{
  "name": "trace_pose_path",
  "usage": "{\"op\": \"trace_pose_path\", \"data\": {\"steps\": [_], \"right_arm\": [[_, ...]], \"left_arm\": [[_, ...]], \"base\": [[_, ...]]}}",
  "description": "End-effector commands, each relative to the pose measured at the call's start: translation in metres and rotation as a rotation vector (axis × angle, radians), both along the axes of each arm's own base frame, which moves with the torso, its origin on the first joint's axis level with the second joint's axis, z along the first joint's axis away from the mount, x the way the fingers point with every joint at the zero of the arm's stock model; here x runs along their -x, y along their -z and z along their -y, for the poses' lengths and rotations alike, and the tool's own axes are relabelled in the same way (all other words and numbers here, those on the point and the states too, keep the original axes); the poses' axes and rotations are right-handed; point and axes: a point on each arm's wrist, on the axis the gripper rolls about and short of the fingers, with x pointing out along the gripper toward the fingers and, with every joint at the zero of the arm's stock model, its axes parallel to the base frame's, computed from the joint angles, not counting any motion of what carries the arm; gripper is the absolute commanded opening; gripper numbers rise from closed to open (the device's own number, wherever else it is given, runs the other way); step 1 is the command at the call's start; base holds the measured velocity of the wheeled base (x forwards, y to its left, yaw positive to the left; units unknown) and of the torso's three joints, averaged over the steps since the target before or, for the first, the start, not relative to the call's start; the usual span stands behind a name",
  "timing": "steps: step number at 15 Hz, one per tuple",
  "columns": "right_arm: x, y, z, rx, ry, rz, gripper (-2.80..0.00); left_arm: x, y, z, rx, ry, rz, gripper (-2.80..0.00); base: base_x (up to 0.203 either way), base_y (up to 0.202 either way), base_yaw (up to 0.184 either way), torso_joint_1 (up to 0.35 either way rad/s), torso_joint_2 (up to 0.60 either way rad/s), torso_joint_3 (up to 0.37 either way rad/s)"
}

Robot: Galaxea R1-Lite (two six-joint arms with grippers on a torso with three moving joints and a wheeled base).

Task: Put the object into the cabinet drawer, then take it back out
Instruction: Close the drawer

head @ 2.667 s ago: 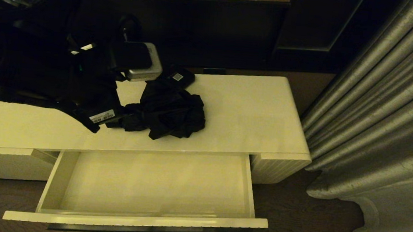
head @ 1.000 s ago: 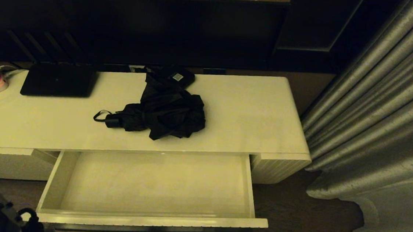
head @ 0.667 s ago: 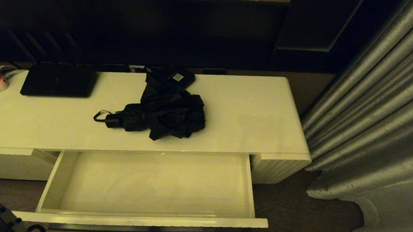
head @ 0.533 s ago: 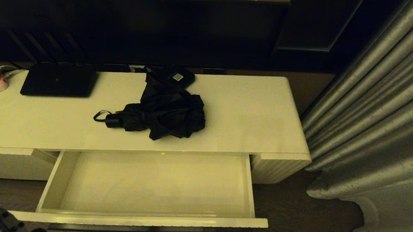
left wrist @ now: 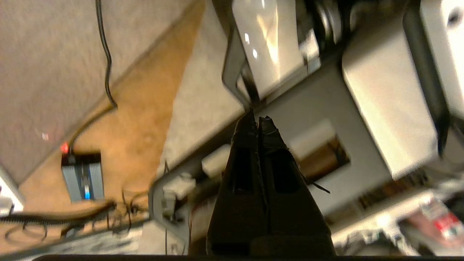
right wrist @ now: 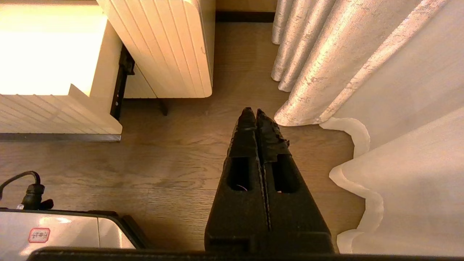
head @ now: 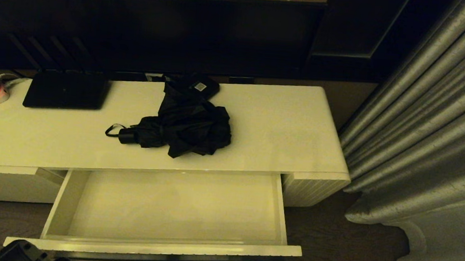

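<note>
Two grippers are ours to account for, and neither holds anything. Our left gripper (left wrist: 258, 121) has its fingers pressed together; in the head view only a dark part of that arm shows at the lower left, below the front of the drawer (head: 153, 246). Our right gripper (right wrist: 255, 114) also has its fingers together and hangs over the wooden floor (right wrist: 203, 152), near the curtain (right wrist: 326, 72).

We find the umbrella (head: 183, 126) on top of the cabinet (head: 282, 126), well behind the open drawer and not in it. Its long axis runs across our view: the short handle (head: 126, 135) and thin wrist loop (head: 110, 130) point toward our left, and the rumpled fabric bunches toward the right. From the left arm the umbrella lies up and away, past the drawer and over the cabinet's front edge. We judge the left arm the nearer one for a grasp at the handle end.

At the back, a small black box (head: 198, 87) touches the fabric; it carries a pale label we cannot read. A flat black router (head: 65, 90) sits further left. A red-outlined sticker (right wrist: 39, 235) shows on our own base, its marks too small to make out.
</note>
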Motion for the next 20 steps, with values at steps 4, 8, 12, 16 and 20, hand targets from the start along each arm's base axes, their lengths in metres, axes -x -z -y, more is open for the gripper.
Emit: {"op": "trace_pose_path", "data": {"steps": [4, 8, 12, 16, 20], "right_arm": [[0.000, 0.000, 0.000, 0.000, -0.001, -0.002, -2.80], [0.000, 0.000, 0.000, 0.000, -0.001, 0.000, -2.80], [0.000, 0.000, 0.000, 0.000, -0.001, 0.000, -2.80], [0.000, 0.000, 0.000, 0.000, -0.001, -0.002, -2.80], [0.000, 0.000, 0.000, 0.000, -0.001, -0.002, -2.80]], "left_arm": [[-0.017, 0.012, 0.010, 0.027, -0.045, 0.030, -2.80], [-0.028, 0.016, 0.016, 0.068, -0.075, 0.101, -2.80], [-0.048, 0.028, 0.025, 0.039, -0.123, 0.134, -2.80], [-0.072, 0.041, 0.037, 0.035, -0.196, 0.224, -2.80], [-0.089, 0.040, 0.044, 0.060, -0.274, 0.371, -2.80]], "base": [[0.000, 0.000, 0.000, 0.000, 0.00, 0.000], [0.000, 0.000, 0.000, 0.000, 0.00, 0.000], [0.000, 0.000, 0.000, 0.000, 0.00, 0.000], [0.000, 0.000, 0.000, 0.000, 0.00, 0.000], [0.000, 0.000, 0.000, 0.000, 0.00, 0.000]]}}
